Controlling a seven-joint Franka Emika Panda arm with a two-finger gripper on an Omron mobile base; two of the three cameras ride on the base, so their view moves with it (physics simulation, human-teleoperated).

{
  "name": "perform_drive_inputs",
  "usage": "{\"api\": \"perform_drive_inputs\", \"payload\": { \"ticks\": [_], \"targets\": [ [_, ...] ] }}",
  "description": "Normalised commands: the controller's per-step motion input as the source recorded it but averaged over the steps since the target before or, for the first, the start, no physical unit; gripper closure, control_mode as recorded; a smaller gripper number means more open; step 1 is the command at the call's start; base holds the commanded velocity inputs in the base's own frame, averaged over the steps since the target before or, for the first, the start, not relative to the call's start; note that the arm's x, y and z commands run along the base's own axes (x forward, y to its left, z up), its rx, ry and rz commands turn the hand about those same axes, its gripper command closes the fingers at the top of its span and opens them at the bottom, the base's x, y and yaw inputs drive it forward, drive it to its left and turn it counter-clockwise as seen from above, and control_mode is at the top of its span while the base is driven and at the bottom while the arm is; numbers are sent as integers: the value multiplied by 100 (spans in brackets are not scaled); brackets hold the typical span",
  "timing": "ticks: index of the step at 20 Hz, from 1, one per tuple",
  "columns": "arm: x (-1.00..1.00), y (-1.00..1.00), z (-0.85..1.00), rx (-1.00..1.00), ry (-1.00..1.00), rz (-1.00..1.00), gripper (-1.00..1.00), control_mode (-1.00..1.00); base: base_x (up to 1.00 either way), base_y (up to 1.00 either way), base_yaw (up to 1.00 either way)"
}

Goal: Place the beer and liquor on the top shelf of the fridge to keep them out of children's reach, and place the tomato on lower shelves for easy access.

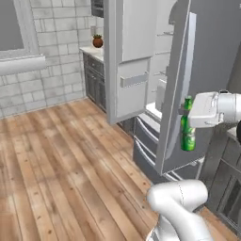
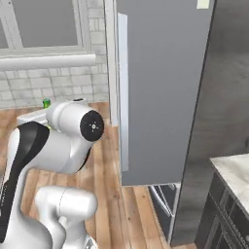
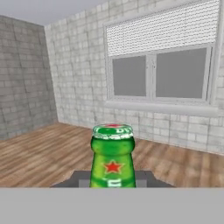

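Green glass front and centre: the beer point(image 1: 188, 126) is up off the floor, hanging upright in the gripper point(image 1: 184, 123), whose jaws are closed on the bottle high up. From the left base camera the bottle sits right against the outer face of the fridge's point(image 1: 207, 56) open right-hand door, just beside that door's long silver handle point(image 1: 176, 89). The fridge stands wide open, its other door swung out towards the wooden floor point(image 1: 61, 160), and pale shelves point(image 1: 162, 52) show inside between the two doors, well above the bottle.

Over on the right base camera, the arm's big white joints cover most of the bottle; just its green top point(image 2: 46, 103) peeks out left of the fridge door.

Down the hand camera, the bottle's neck point(image 3: 112, 164) with its red star rises between the fingers, with the brick wall and window point(image 3: 159, 72) beyond.
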Motion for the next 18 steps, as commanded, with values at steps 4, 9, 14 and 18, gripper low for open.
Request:
{"api": "perform_drive_inputs", "payload": {
  "ticks": [4,9,14,18],
  "targets": [
    [0,0,0,0,0,0,100,100,0,100,43],
    [0,0,0,0,0,0,100,100,0,98,9],
    [0,0,0,0,0,0,100,100,1,56,-36],
    [0,0,0,0,0,0,100,100,7,28,-76]
  ]
}}
